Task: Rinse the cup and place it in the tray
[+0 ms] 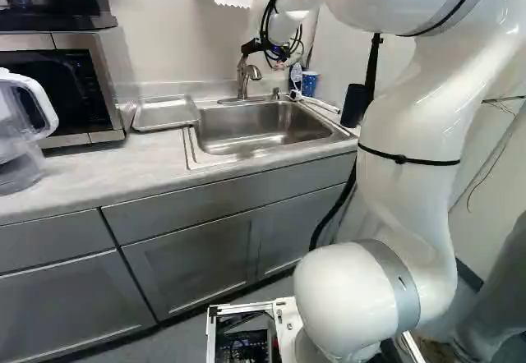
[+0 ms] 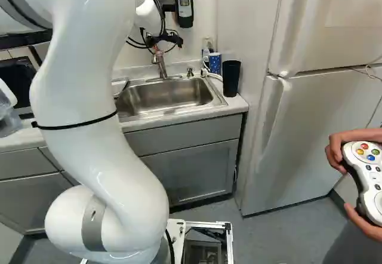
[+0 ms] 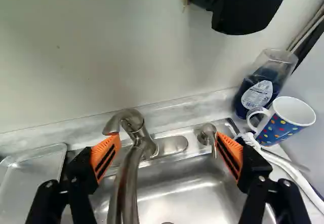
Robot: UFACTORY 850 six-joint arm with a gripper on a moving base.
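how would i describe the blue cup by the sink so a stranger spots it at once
Go to the steel sink, then its back corner nearest the white fridge. The cup stands there beside a bottle and a tall black tumbler. Only the cup has coloured dots and a white handle.

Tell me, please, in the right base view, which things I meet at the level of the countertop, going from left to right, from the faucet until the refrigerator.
Faucet → small metal fixture → blue mug → black tumbler → white refrigerator.
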